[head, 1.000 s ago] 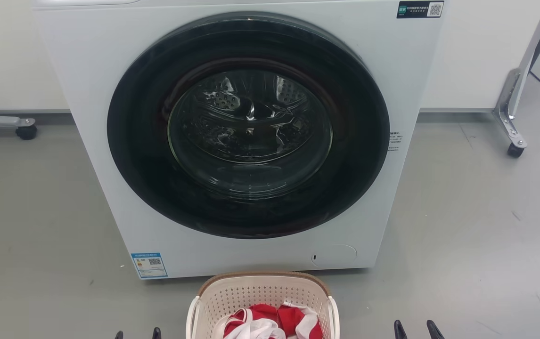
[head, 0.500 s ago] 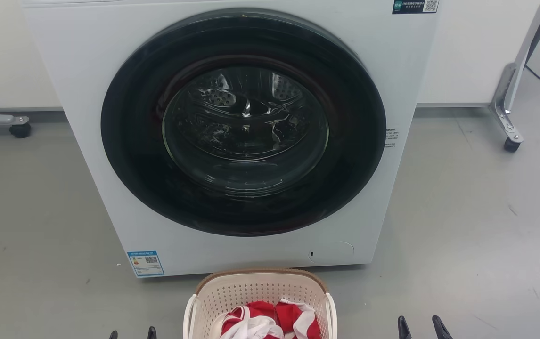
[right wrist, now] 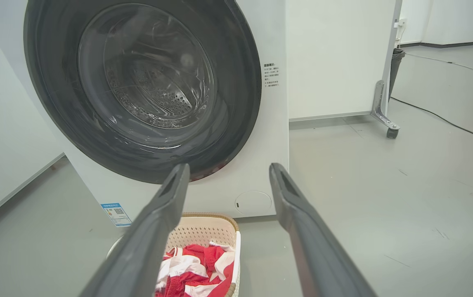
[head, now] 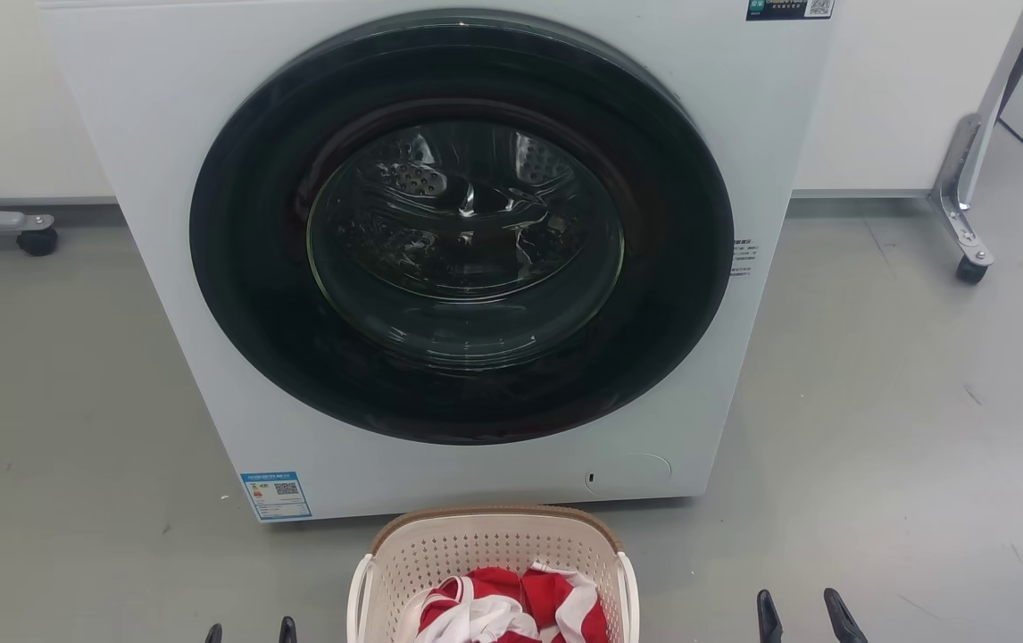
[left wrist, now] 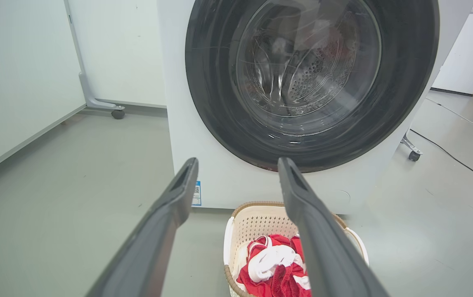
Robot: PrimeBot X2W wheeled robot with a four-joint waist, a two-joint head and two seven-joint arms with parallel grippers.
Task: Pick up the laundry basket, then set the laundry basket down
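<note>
The laundry basket [head: 492,546] is cream perforated plastic with a brown rim and white side handles. It stands on the grey floor just in front of the washing machine, holding red and white clothes [head: 511,612]. In the head view my left gripper [head: 250,630] shows as two dark fingertips at the bottom edge, left of the basket and apart from it. My right gripper [head: 811,614] stands to the basket's right, also apart. Both are open and hold nothing. The left wrist view has the basket [left wrist: 257,222] below and between the spread fingers; the right wrist view has the basket [right wrist: 203,231] at lower left.
A white front-loading washing machine [head: 163,179] with a shut dark round door [head: 462,232] stands directly behind the basket. Wheeled metal legs of white partitions sit at the far left [head: 34,234] and far right [head: 967,259]. A black cable [right wrist: 447,119] runs along the floor on the right.
The whole head view has shifted slightly, so the camera moved. The right gripper's fingertips show a little higher and further right; the basket lies unmoved before the machine.
</note>
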